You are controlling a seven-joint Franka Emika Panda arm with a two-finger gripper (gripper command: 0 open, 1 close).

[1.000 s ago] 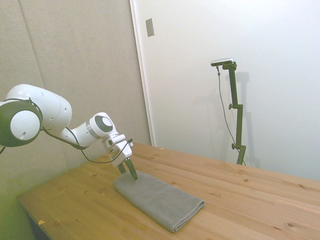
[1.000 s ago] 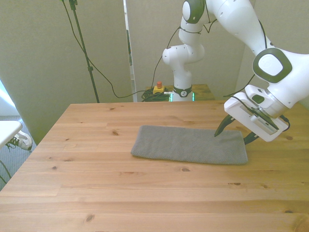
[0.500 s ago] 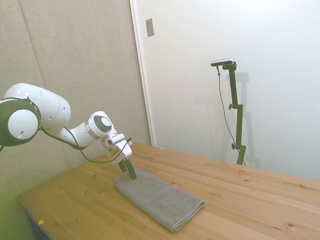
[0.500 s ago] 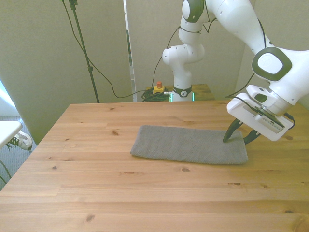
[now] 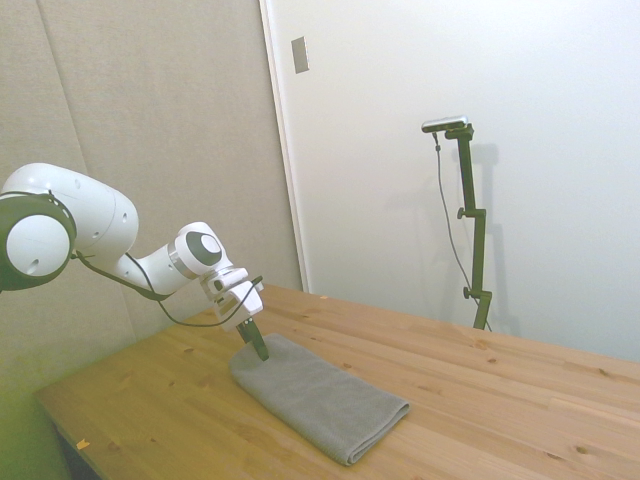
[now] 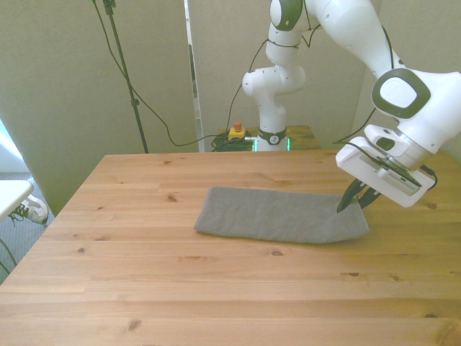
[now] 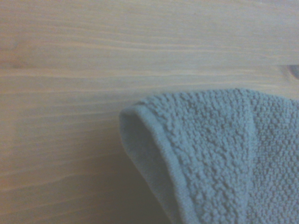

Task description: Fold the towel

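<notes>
Plain grey terry-cloth towel (image 6: 277,215), oblong, lying flat near the middle of the light wooden plank table (image 6: 180,288), long side running across the front view. One short end, at the front view's right, pinched and just raised off the wood; seen in the wrist view as a corner (image 7: 196,154) curling up with its hemmed edge lifted and shadow beneath. White two-finger gripper (image 6: 358,199) tilted down onto that end, jaws drawn nearly together on the cloth edge, dark fingertips (image 5: 256,344) pressed at the end nearest the arm in the side view. Progress, judged from this: grasp made, lift barely begun, towel already folded lengthwise, next fold not yet laid; rest of the towel flat and unshifted. Left to do: raising the held end, carrying it over toward the far short end at the front view's left, laying it down edge on edge, then letting go. No brand, label or writing readable anywhere on towel, arm or table.
</notes>
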